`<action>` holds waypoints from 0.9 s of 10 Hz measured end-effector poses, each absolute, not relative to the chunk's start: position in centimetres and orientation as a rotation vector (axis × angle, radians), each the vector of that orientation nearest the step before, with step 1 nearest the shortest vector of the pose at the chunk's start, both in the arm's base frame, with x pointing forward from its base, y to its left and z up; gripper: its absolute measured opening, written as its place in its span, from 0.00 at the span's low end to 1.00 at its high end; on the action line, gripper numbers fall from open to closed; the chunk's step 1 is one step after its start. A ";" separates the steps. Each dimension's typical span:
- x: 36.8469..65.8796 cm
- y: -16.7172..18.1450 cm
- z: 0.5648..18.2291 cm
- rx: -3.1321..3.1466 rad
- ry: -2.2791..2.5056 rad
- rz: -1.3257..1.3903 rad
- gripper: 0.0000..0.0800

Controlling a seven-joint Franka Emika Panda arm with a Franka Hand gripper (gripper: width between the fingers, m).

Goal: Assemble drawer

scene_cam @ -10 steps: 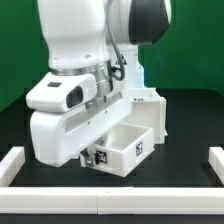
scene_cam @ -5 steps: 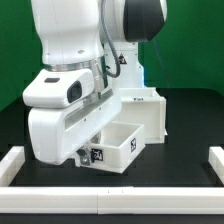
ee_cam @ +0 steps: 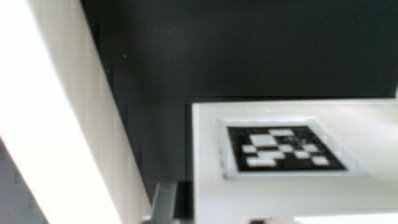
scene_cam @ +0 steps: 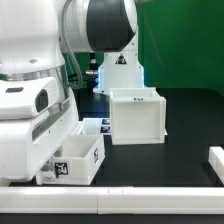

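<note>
Arm [scene_cam: 35, 120]: fills the exterior view's left.
Housing [scene_cam: 135, 115]: upright on the counter [scene_cam: 185, 150].
Tray [scene_cam: 78, 158]: under the arm, apart from the housing.
Fingers: hidden; opening and hold cannot be told.
Progress: early; tray not yet inserted.

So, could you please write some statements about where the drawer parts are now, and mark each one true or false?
1. The tall boxy white plastic housing stands upright on the black table. True.
2. The small open-topped white plastic tray sits inside the housing. False: it lies apart from it, toward the exterior view's left, close to the white robot arm.
3. The tray shows a black-and-white square tag on the side facing the camera. True.
4. The backdrop behind the table is red. False: it is green.
5. A long low white rail lies near the exterior view's right edge. True.
</note>
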State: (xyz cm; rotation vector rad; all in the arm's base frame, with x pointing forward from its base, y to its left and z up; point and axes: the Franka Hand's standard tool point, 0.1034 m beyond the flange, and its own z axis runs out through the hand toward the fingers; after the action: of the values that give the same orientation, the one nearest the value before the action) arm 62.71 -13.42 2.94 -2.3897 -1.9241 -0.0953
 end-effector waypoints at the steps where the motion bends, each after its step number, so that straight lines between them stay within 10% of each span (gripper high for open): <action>1: 62.7 -13.4 2.9 -2.390 -1.924 -0.095 0.05; 9: 61.8 -17.2 1.2 -2.244 -2.109 -0.134 0.05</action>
State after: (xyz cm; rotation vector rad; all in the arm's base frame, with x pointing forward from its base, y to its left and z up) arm 61.79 -17.23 1.21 -2.2443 -2.1091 -0.1340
